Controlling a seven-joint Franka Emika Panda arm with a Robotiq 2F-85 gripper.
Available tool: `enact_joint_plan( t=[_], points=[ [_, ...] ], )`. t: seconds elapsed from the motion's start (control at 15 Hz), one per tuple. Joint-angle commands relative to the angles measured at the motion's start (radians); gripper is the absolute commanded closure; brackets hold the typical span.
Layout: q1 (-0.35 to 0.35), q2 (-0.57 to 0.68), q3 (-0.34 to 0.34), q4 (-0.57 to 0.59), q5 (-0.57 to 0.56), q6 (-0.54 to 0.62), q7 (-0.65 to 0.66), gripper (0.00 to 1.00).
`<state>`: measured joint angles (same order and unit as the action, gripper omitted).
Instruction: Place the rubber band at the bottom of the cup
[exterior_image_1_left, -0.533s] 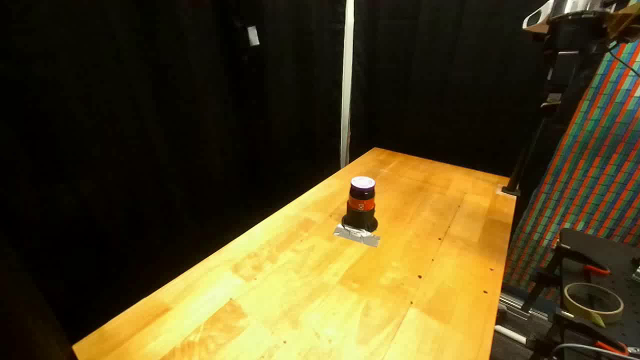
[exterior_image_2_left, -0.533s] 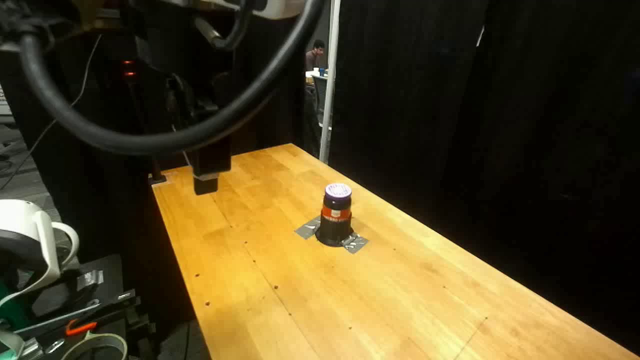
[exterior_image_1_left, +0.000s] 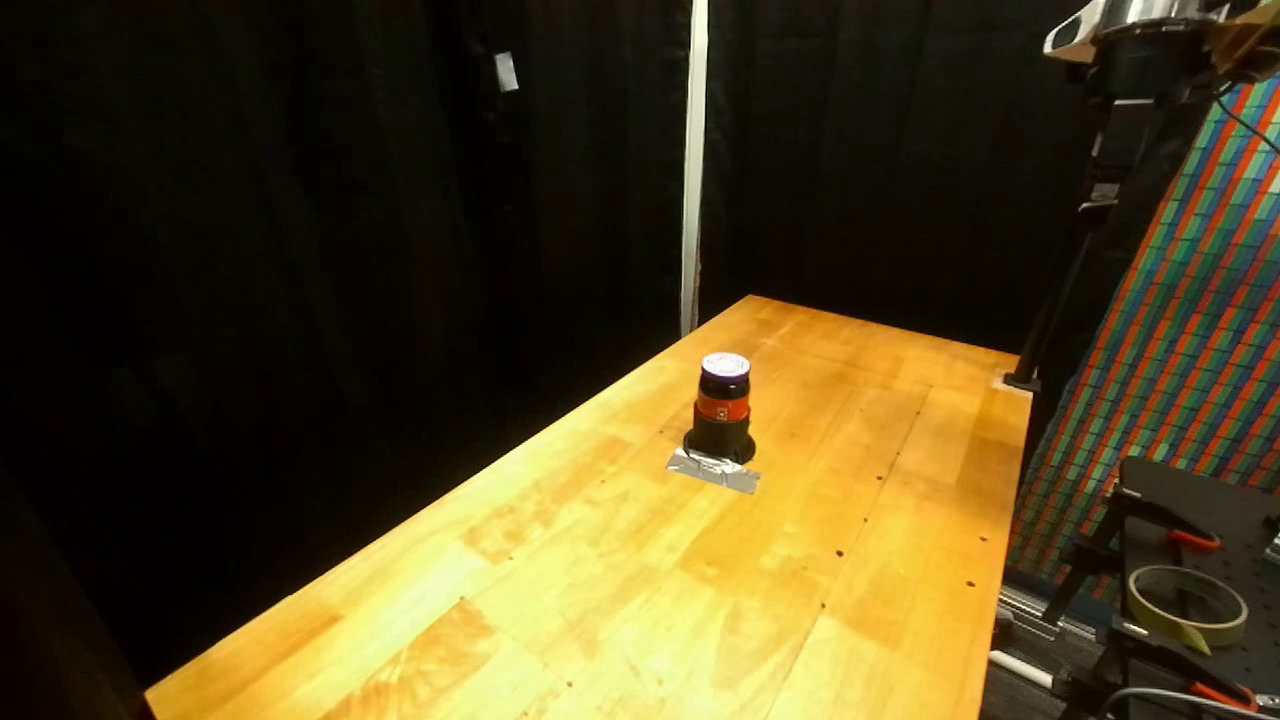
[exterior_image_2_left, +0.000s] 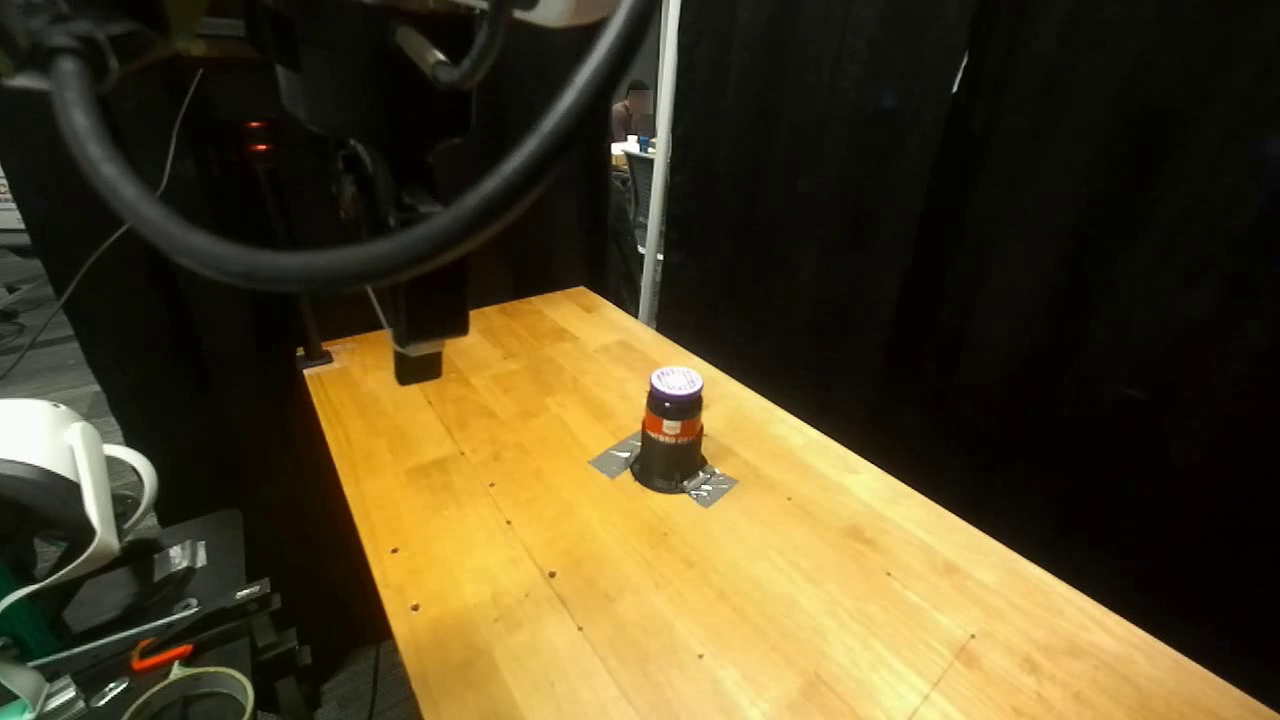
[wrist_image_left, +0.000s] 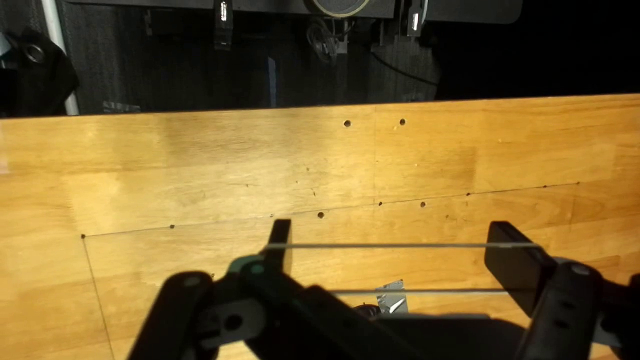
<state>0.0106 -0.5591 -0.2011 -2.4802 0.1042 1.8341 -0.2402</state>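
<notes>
The cup is a small dark cylinder with an orange-red band and a purple-and-white top. It stands upright on the wooden table in both exterior views (exterior_image_1_left: 722, 408) (exterior_image_2_left: 672, 428). In the wrist view only a dark bit of it (wrist_image_left: 367, 310) shows; my gripper hides the rest. My gripper (wrist_image_left: 390, 240) is open, with its fingers wide apart. The rubber band (wrist_image_left: 390, 245) is stretched around both fingers as two thin pale strands. In an exterior view my gripper's finger (exterior_image_2_left: 418, 362) hangs above the table, left of the cup and apart from it.
Silver tape (exterior_image_1_left: 712, 470) holds the cup's base to the wooden table (exterior_image_2_left: 800, 600). A thick black cable (exterior_image_2_left: 300, 270) loops from the arm. A side bench with a tape roll (exterior_image_1_left: 1187, 605) stands beside the table. Black curtains (exterior_image_2_left: 850, 200) hang behind.
In an exterior view my gripper and its cable have shifted slightly right and up. The cup has not moved. The rubber band still shows as a thin pale line on the finger.
</notes>
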Motion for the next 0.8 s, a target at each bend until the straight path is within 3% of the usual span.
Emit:
enact_joint_plan(
  t=[0.0,0.2,0.6,0.67,0.73],
  points=[
    [0.012,0.225,0.008,0.124,0.029,0.041,-0.050,0.00],
    [0.056,0.380,-0.002,0.220,0.030,0.105,-0.025,0.00],
    [0.016,0.742,0.110,0.533,0.096,0.188,-0.043,0.00],
    [0.047,0.802,0.094,0.589,0.101,0.201,-0.047,0.00],
    [0.009,0.859,0.145,0.651,0.104,0.207,-0.040,0.00]
  ],
)
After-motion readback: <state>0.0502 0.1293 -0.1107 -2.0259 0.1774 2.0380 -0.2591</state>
